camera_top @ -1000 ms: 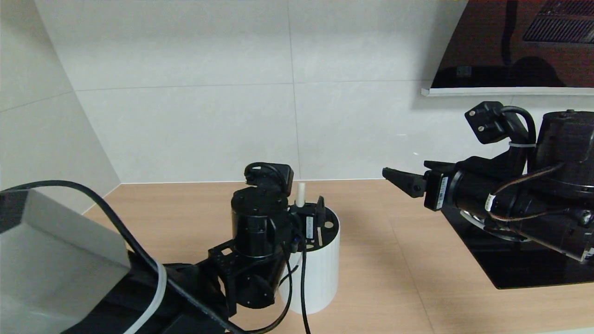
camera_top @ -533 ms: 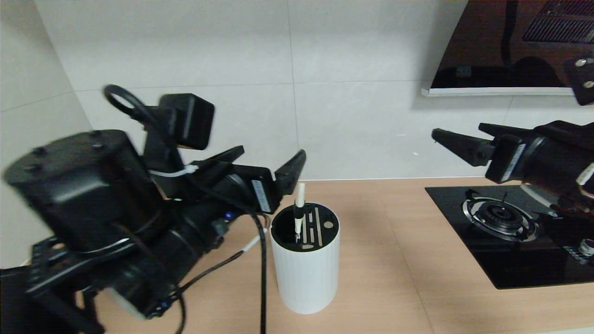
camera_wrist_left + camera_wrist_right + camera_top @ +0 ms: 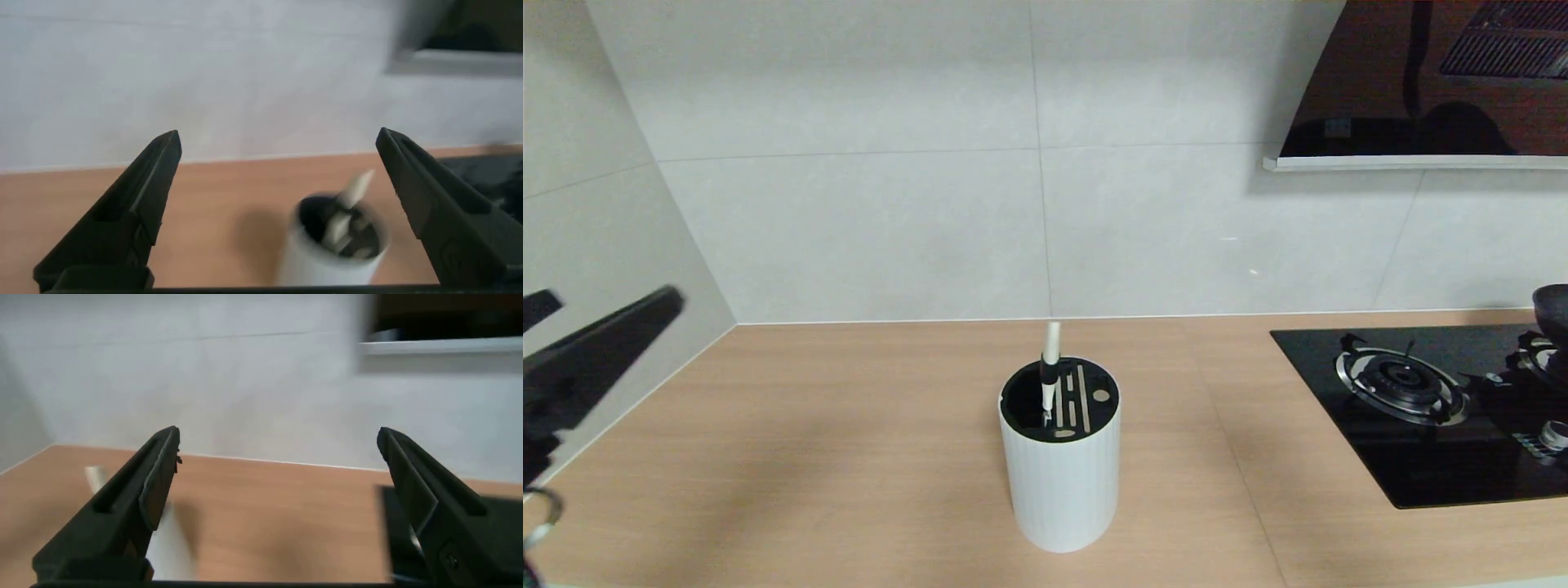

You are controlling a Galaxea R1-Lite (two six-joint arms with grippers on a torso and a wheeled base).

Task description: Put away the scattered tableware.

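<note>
A white ribbed cylindrical holder (image 3: pixel 1062 469) with a black slotted top stands on the wooden counter (image 3: pixel 849 457). A utensil with a white handle (image 3: pixel 1051 351) stands upright in one of its slots. My left gripper (image 3: pixel 276 139) is open and empty, held back from the holder (image 3: pixel 331 249) and above counter level; one of its fingers (image 3: pixel 600 351) shows at the far left of the head view. My right gripper (image 3: pixel 276 434) is open too, with nothing between its fingers, facing the tiled wall with the holder (image 3: pixel 172 551) blurred below.
A black gas hob (image 3: pixel 1413 408) with burners sits at the counter's right end, under a dark range hood (image 3: pixel 1429 82). Tiled walls close off the back and left side. Bare counter lies around the holder.
The left gripper, which was over the holder at the utensil, has lifted off and drawn back to the far left, leaving the utensil in its slot. The right arm has pulled out of the head view.
</note>
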